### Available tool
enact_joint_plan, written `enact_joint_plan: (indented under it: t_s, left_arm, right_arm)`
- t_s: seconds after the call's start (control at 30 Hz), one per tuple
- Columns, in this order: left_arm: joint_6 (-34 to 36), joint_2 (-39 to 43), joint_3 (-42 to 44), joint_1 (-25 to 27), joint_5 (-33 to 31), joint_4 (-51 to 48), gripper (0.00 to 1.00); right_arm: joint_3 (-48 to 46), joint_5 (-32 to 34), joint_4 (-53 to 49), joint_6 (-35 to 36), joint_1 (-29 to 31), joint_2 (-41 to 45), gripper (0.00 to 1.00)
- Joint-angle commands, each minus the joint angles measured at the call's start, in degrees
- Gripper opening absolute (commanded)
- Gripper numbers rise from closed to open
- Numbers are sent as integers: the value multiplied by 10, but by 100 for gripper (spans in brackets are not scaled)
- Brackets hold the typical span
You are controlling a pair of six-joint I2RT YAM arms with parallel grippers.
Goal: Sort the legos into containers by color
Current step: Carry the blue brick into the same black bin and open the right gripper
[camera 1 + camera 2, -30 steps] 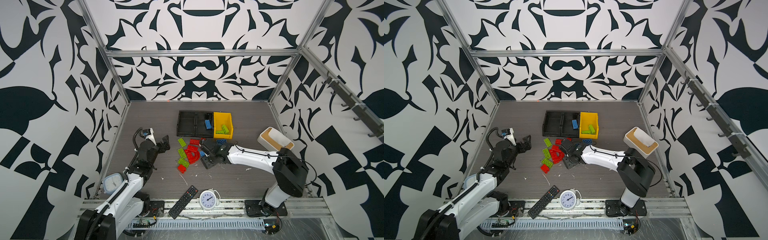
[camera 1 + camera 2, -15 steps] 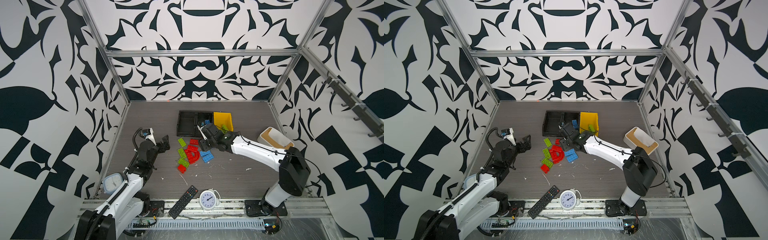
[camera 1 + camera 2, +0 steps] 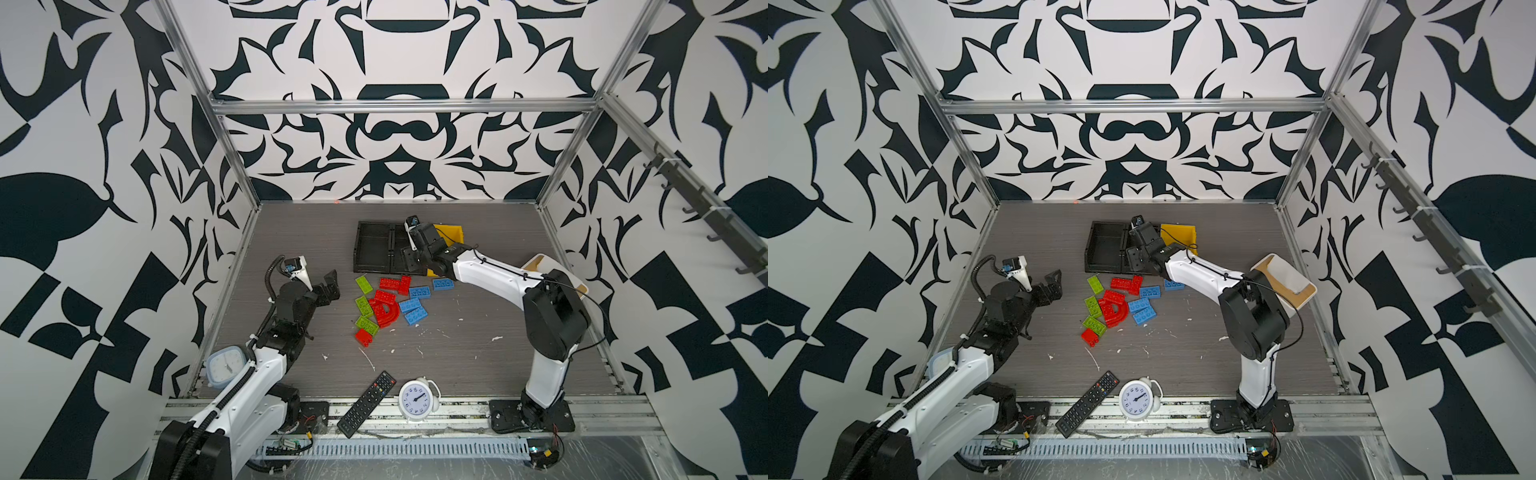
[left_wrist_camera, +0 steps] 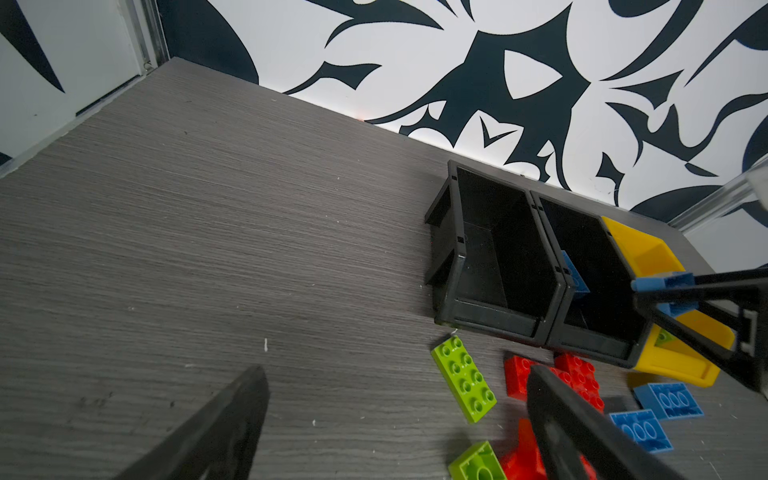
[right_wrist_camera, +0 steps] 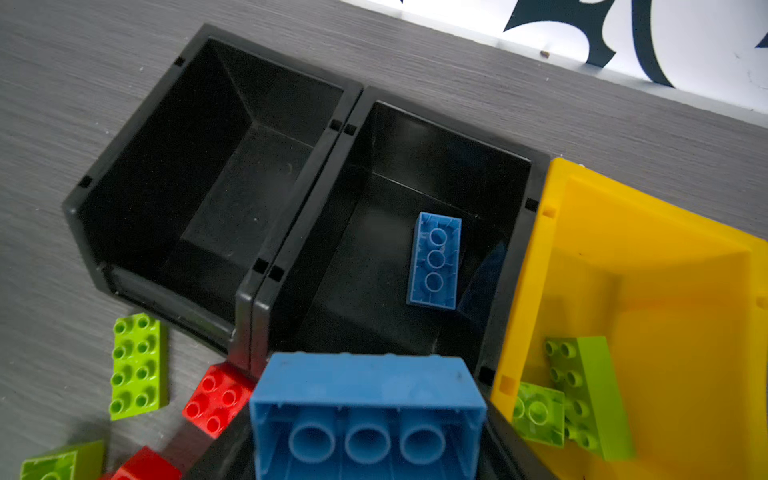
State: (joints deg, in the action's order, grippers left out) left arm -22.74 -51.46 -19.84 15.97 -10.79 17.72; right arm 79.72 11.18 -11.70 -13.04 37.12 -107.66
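Holding a blue lego (image 5: 368,399) pinched in your right gripper (image 4: 652,297), centre it over the middle black bin (image 5: 374,166) where another blue brick (image 5: 436,259) lies, then release low so nothing bounces out.

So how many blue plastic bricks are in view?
6. Four bricks loose on the grey table, one in the middle black plastic bin, one brick in the right gripper. Others may be hidden.
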Motion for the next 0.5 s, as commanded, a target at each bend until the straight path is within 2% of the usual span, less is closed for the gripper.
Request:
enact_joint_plan:
  t_s: [0.0, 0.27, 0.33, 0.47]
  left_arm:
    - [-7, 9, 5, -2, -10, 3, 99]
    - [-5, 7, 3, -2, -14, 0, 99]
    - [-5, 7, 4, -2, -14, 1, 99]
    - [-4, 7, 3, -2, -16, 1, 100]
  right_arm:
    - [34, 5, 29, -5, 1, -3, 51]
    - [55, 5, 37, -11, -3, -35, 52]
    - [62, -17, 33, -12, -4, -44, 52]
    - [72, -20, 28, -15, -6, -56, 61]
